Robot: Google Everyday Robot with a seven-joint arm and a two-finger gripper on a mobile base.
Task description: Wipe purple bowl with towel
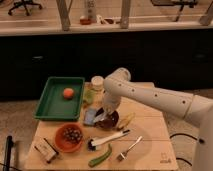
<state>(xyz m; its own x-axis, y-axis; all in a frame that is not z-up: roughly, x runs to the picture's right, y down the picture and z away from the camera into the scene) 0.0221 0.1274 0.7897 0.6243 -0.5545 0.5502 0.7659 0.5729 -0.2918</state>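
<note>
We see the hand (pixel 104 111) low over the purple bowl's (pixel 112 121) rim, with the towel (pixel 91 117) just beside it toward the green tray (pixel 52 107); we cannot tell its grip.

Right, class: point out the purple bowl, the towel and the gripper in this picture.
purple bowl (pixel 114 121): camera view, on its dark right rim.
towel (pixel 90 117): camera view, middle of the cloth, left of the bowl.
gripper (pixel 103 115): camera view, its tip, at the bowl's left edge beside the towel.
</note>
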